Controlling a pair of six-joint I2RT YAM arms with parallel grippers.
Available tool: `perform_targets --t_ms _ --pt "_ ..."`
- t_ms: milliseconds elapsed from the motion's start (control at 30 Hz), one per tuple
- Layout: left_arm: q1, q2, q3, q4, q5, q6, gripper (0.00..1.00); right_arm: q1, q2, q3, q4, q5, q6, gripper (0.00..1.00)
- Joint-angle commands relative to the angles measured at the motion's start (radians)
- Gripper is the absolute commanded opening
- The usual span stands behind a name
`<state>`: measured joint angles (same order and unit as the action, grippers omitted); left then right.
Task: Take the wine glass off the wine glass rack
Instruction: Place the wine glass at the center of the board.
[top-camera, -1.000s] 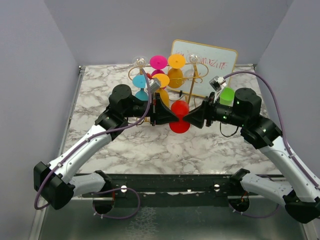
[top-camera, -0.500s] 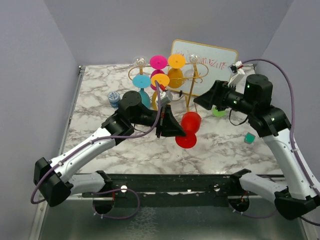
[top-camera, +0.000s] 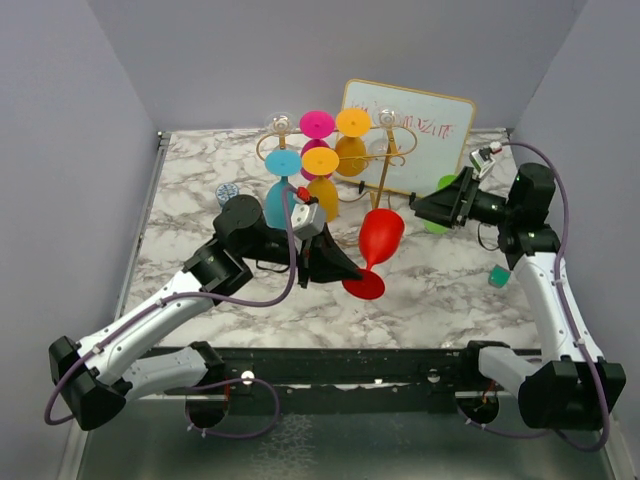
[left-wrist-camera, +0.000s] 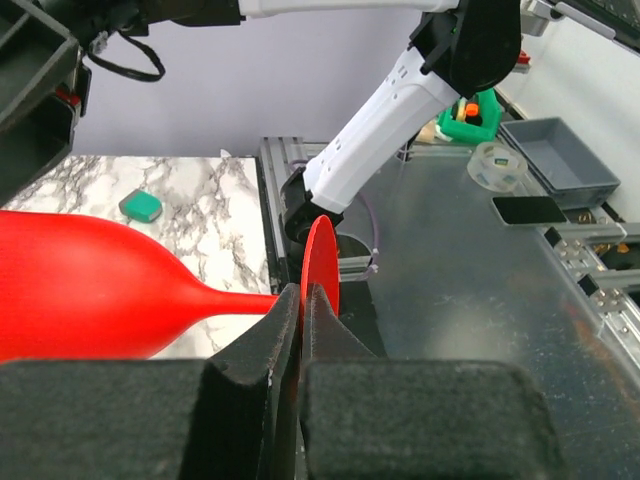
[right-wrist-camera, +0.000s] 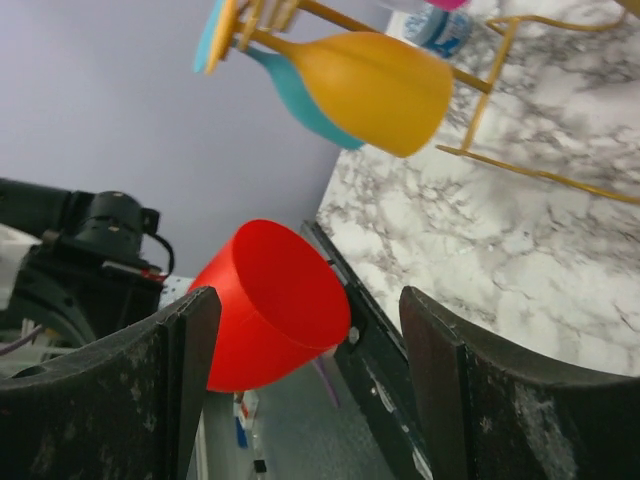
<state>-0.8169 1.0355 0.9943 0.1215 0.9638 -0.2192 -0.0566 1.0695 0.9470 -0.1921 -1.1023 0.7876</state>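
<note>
- The red plastic wine glass (top-camera: 381, 236) was clear of the gold thin-wire wine glass rack (top-camera: 385, 165). It sat just on the rack's near side, over the middle of the marbled tabletop (top-camera: 450, 295), tilted with its round foot toward the near edge.
- The left hand (left-wrist-camera: 302, 298) was clenched on that disc-shaped foot.
- The right hand (top-camera: 418, 205) was released and empty, apart from the glass toward the right edge, facing the bowl's open mouth.
- A cyan glass (top-camera: 280, 203) and an orange glass (top-camera: 323, 197) hung bowl-down on the rack.
</note>
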Motion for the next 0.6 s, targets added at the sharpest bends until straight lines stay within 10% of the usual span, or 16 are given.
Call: perform_targets --t_ms 0,567 --pt "-0.009 0.002 0.008 -0.001 0.064 0.057 0.00 -0.008 -0.017 0.020 0.247 -0.182 0.103 0.78" --pt "-0.018 0.011 -0.002 0.110 0.142 0.033 0.00 0.078 0.004 -0.096 0.549 -0.296 0.302 0.70"
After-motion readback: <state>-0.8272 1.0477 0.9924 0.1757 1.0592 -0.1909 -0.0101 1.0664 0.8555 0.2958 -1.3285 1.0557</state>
